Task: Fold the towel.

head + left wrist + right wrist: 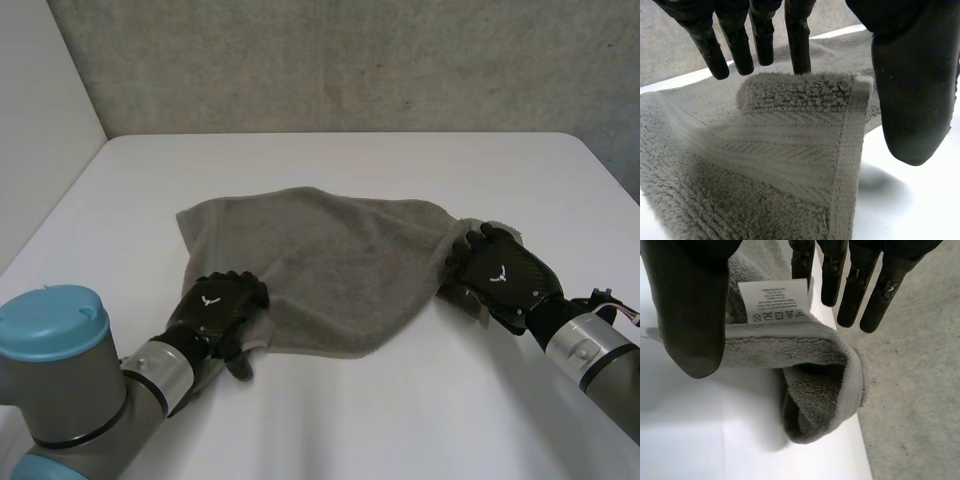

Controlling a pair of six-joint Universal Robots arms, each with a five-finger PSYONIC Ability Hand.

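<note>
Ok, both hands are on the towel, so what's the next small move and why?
Probably lift both corners slightly off the table. The left hand pinches the near corner of the towel, the right hand pinches the corner with the care label, and the rest lies spread out.

Towel (pixel 330 265) lies spread mid-table (pixel 330 170), w/ a wall (pixel 330 60) behind the far edge. L hand (pixel 220 305) is at the towel's near-L corner, toward the table's front L. That corner stands raised btwn its thumb & fingers. R hand (pixel 505 275) is at the towel's R corner, to the R of the cloth. The corner is bunched & lifted off the table btwn thumb & fingers. Care label (pixel 775 300) sits on that corner, at the fingertips.
</note>
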